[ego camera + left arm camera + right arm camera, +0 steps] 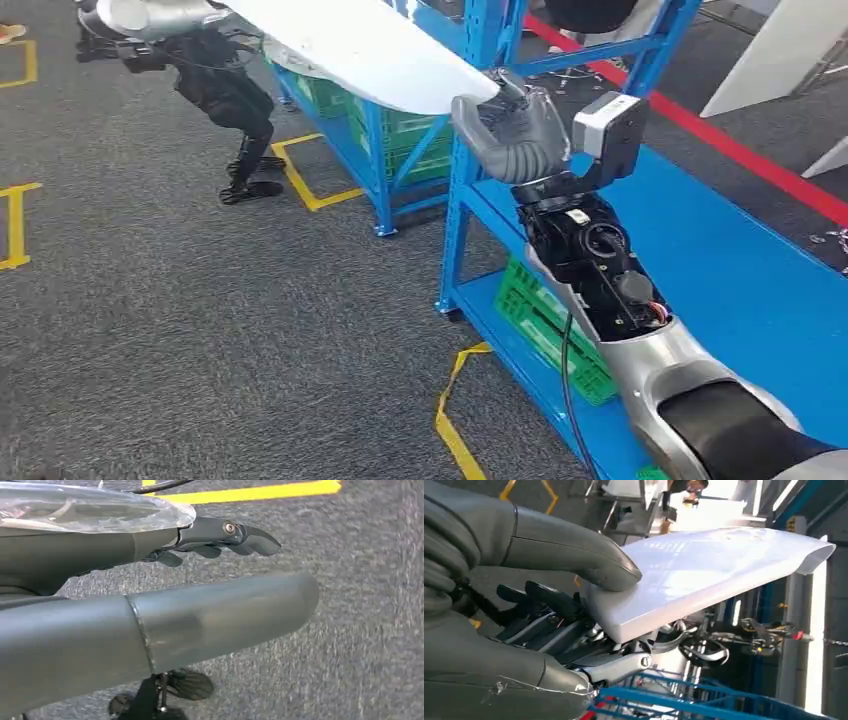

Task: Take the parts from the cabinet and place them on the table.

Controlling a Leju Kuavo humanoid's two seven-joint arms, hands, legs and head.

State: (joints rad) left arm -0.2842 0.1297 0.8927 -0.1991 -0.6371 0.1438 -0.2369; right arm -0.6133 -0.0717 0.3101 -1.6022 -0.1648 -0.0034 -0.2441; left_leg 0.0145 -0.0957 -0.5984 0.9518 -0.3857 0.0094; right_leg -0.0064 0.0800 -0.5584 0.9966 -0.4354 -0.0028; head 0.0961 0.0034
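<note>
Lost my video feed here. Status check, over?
Right hand grips white panel by one end. Left hand empty, over carpet. Blue rack post close beside the gripping hand.

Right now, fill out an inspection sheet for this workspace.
Surface: blue rack shelf, bare where visible.
Job's things: long white panel, one end gripped by the right hand, thumb on top and fingers beneath.
Clutter: green crates on the lower shelves of the blue rack.
Hands: left hand hangs over the carpet, fingers apart, holding nothing.
Cables: black cable running along the right forearm.
Surroundings: grey carpet with yellow tape marks; another dark robot stands near the rack.
</note>
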